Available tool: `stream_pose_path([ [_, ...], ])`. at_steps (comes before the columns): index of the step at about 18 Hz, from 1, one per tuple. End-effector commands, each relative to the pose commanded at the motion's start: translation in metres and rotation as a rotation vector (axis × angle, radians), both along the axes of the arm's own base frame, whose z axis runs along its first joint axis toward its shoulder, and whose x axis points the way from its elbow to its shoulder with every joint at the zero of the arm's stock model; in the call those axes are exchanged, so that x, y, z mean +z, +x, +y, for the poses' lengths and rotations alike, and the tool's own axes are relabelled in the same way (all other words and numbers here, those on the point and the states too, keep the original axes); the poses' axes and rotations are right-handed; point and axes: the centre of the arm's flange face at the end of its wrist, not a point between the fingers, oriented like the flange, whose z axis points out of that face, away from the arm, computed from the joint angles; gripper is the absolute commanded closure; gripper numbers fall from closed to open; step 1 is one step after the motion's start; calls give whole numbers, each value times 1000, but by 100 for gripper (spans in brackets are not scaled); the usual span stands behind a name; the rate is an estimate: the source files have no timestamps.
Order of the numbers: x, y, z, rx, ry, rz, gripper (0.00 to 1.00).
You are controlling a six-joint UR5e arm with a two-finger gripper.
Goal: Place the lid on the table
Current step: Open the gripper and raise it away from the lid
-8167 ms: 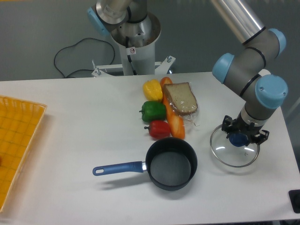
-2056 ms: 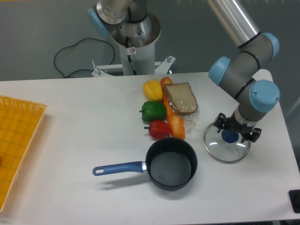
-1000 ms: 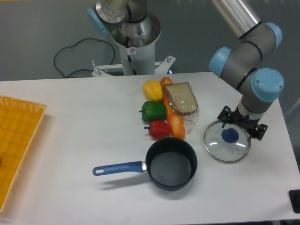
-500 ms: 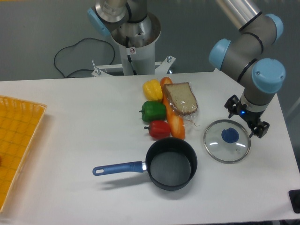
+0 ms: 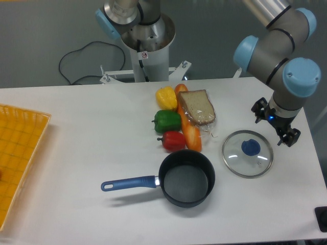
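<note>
With the table (image 5: 92, 153) spread wide, the lid (image 5: 248, 153) lies flat at its right, just right of the saucepan (image 5: 186, 178). Job looks done: the gripper (image 5: 276, 124) hangs above, fingers spread, holding nothing.

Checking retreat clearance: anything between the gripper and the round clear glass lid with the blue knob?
Nothing. In the fixed camera view, only bare white table shows between the open gripper and the glass lid, which lies flat.
</note>
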Motion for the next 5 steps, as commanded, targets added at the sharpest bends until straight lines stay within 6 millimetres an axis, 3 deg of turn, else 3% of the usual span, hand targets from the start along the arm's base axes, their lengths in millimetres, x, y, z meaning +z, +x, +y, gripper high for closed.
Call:
stream_pose_path([
  [5,2,-1,1,0,6,0,0],
])
